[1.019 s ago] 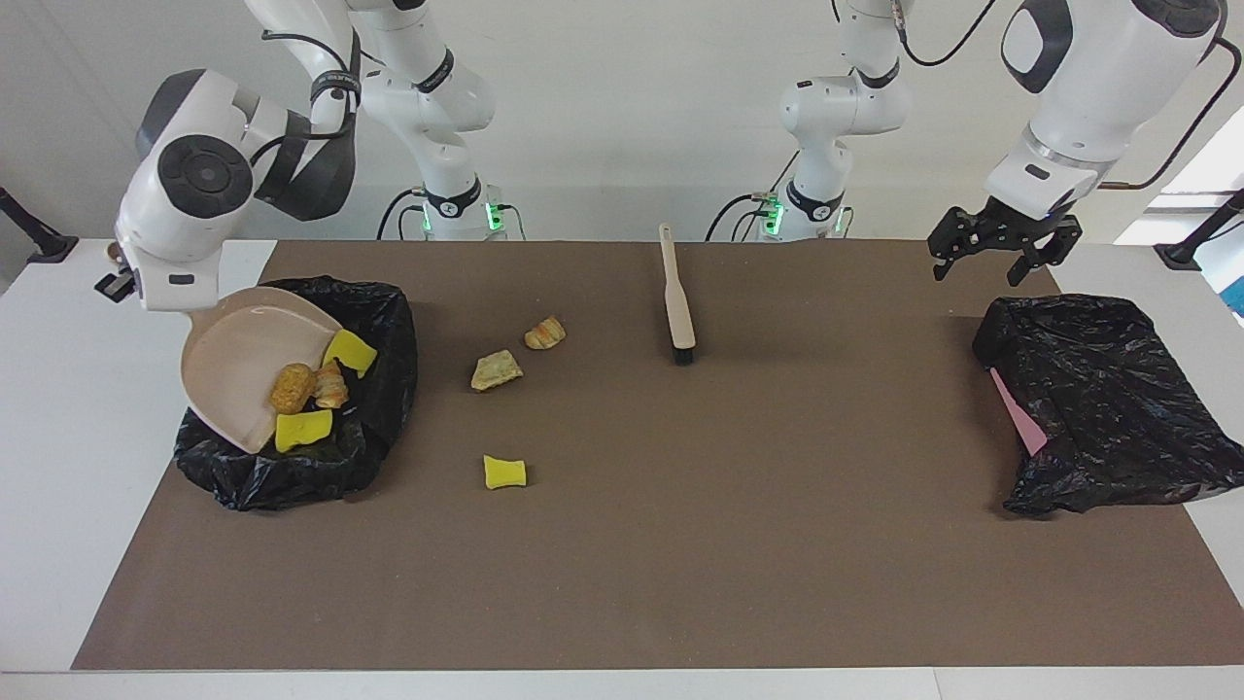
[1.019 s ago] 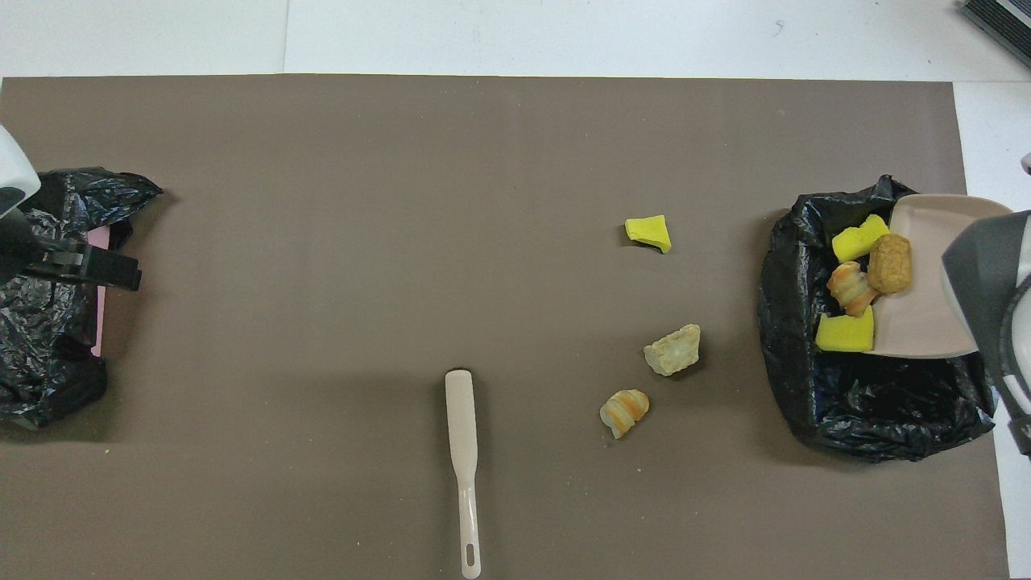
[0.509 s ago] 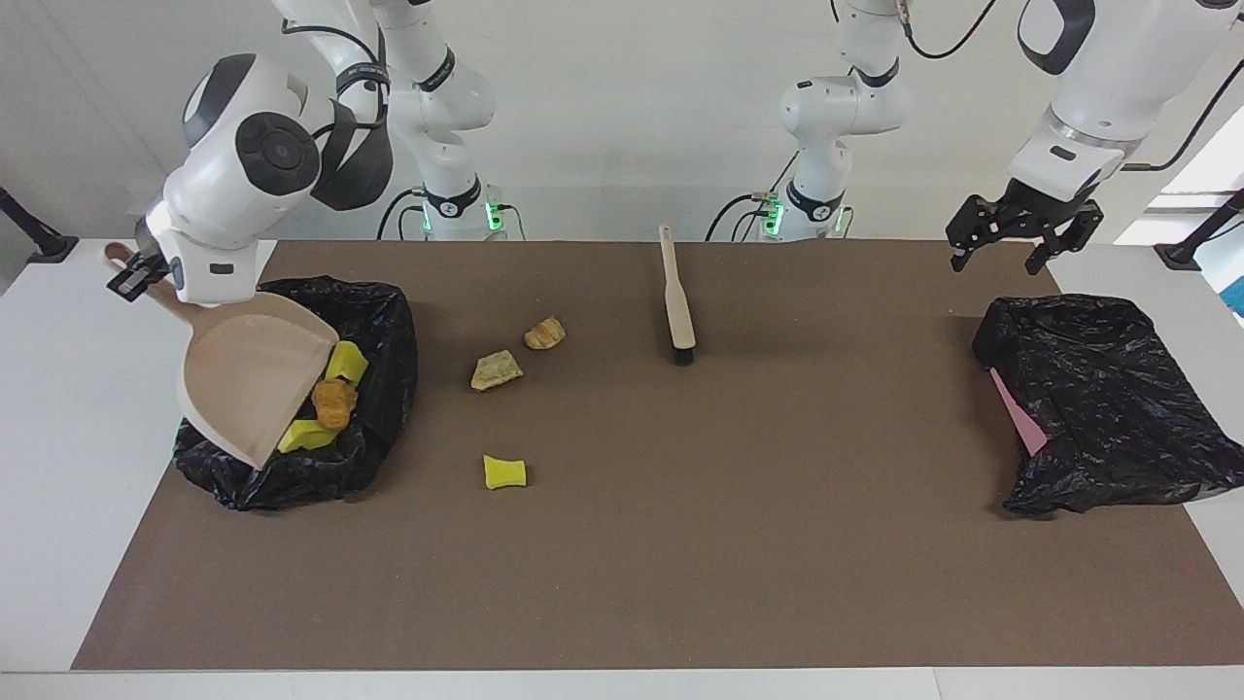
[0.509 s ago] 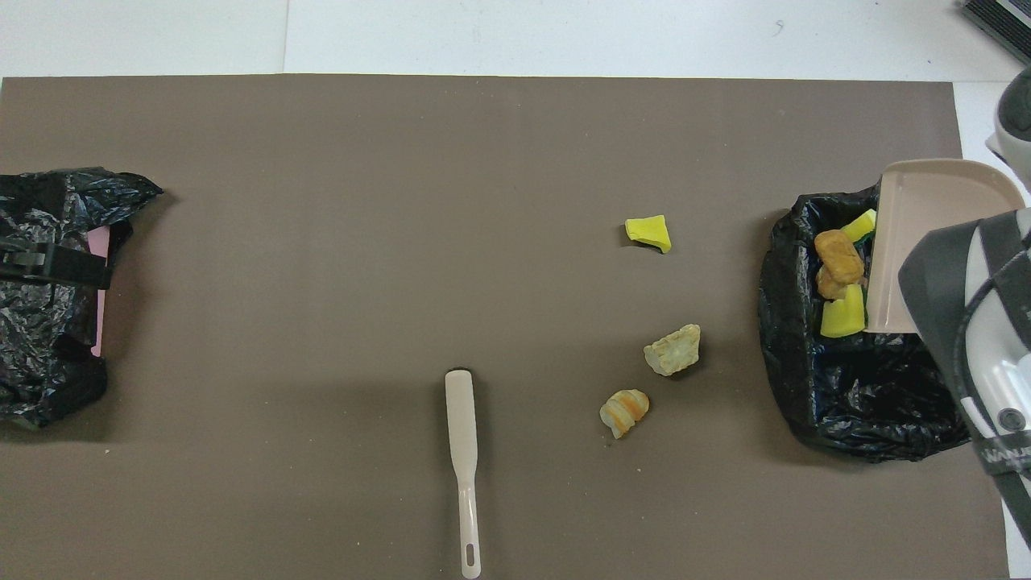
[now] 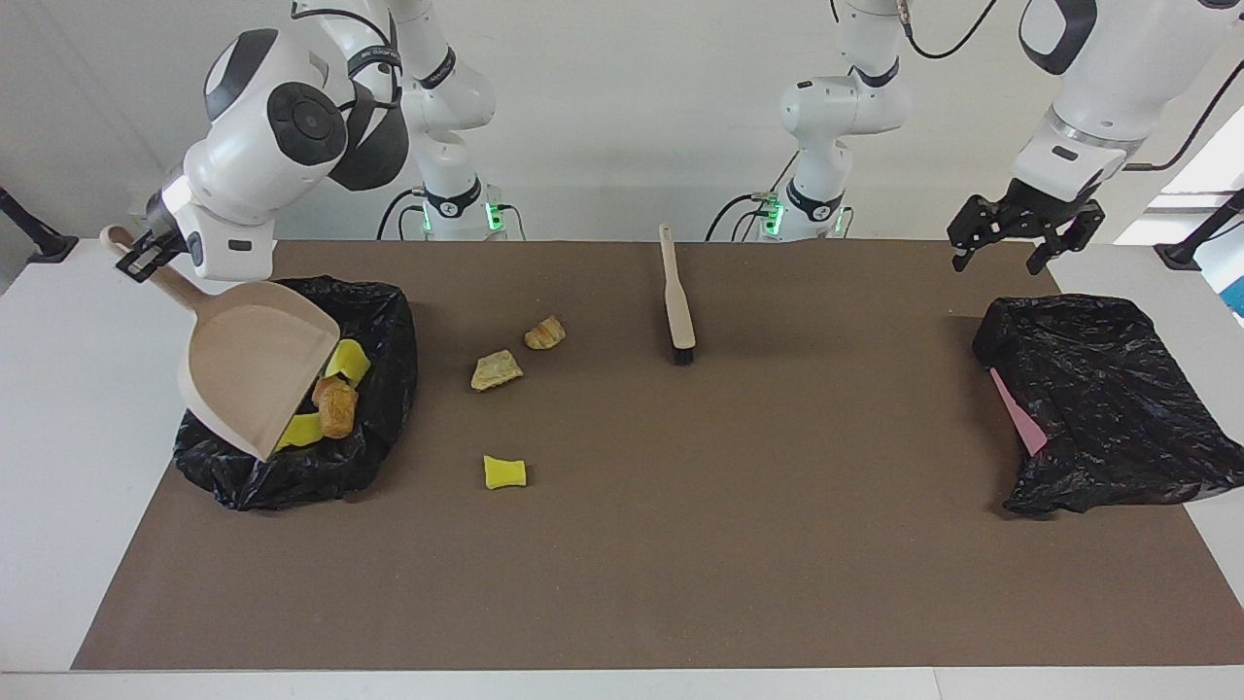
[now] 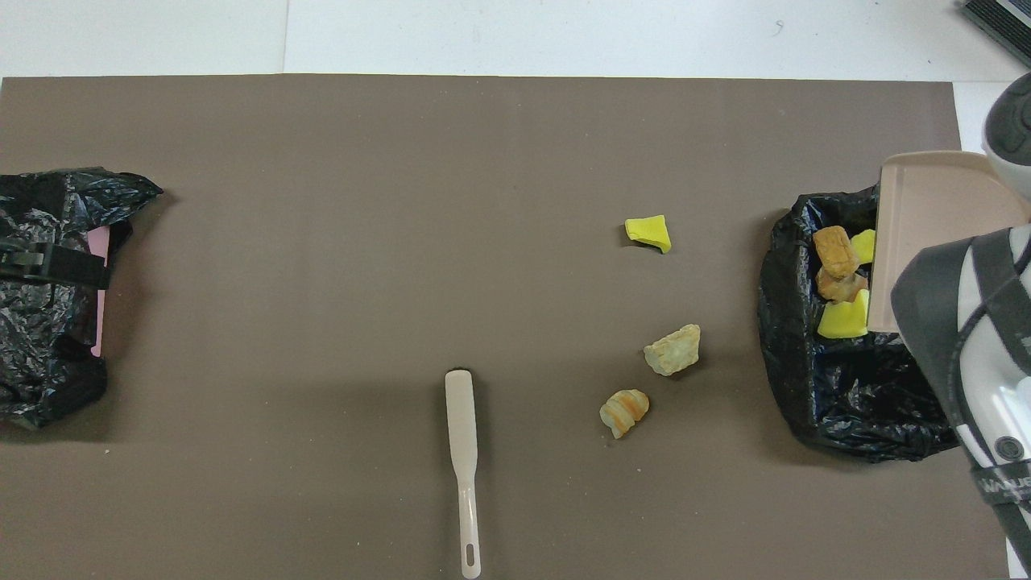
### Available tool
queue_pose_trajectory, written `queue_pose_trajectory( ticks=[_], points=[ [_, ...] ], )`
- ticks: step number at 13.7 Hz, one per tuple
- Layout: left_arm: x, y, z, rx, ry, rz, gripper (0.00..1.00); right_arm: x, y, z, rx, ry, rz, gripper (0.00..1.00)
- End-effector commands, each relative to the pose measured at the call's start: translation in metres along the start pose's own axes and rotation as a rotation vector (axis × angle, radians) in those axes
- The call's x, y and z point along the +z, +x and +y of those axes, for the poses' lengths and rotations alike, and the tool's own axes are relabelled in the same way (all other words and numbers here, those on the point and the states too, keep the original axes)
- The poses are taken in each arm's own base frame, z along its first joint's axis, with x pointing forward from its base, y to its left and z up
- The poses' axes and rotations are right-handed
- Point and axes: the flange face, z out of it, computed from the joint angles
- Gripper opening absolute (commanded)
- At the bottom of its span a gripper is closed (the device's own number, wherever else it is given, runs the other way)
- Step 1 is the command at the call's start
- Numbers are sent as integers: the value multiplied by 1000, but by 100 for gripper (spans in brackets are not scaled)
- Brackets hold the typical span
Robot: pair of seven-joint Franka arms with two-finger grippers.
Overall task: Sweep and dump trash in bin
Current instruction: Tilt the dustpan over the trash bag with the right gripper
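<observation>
white arms (image 5: pixel 262 146), black joints, black cables

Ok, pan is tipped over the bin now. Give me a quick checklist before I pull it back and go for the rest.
1. Right gripper shut on the dustpan handle: ok.
2. Dustpan tilted steeply, mouth down into the black-lined bin: ok.
3. Load out of the pan: yellow and brown bits lie at the pan's lip inside the bin; whether any still rests on the pan, cannot tell.
4. Mat swept: not ok. A yellow chunk, a tan lump and a striped lump are left on the mat.
5. Brush lying free on the mat: ok.
6. Left gripper open, empty, raised near the second bag: ok.
</observation>
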Motion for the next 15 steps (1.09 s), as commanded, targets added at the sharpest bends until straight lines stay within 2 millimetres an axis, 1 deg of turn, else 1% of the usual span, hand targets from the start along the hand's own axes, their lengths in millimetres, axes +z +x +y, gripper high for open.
queue_pose_trajectory(
  ticks=[1, 3, 4, 5, 8, 9, 11, 12, 13, 15],
  points=[
    [-2, -4, -1, -8, 19, -4, 100, -27, -2, -4, -29, -68, -9, 0],
    [-2, -4, -1, -8, 19, -3, 100, -36, 3, -6, -34, -81, 5, 0],
    [-2, -4, -1, -8, 19, -4, 100, -50, 8, -6, -32, -104, 15, 0],
    [-2, -4, -1, -8, 19, -4, 100, -56, 10, -7, -32, -112, 21, 0],
    [-2, -4, -1, -8, 19, -4, 100, -65, 24, -11, -15, -99, 103, 0],
    [-2, -4, -1, -8, 19, -4, 100, -74, 33, -15, -1, -93, 147, 0],
    [-2, -4, -1, -8, 19, -4, 100, -80, 44, -20, 40, -48, 245, 0],
    [-2, -4, -1, -8, 19, -4, 100, -87, 51, -25, 84, -16, 307, 0],
    [-2, -4, -1, -8, 18, -4, 100, -89, 59, -28, 118, 31, 385, 0],
    [-2, -4, -1, -8, 19, -4, 100, -76, 65, -28, 243, 205, 626, 0]
  ],
)
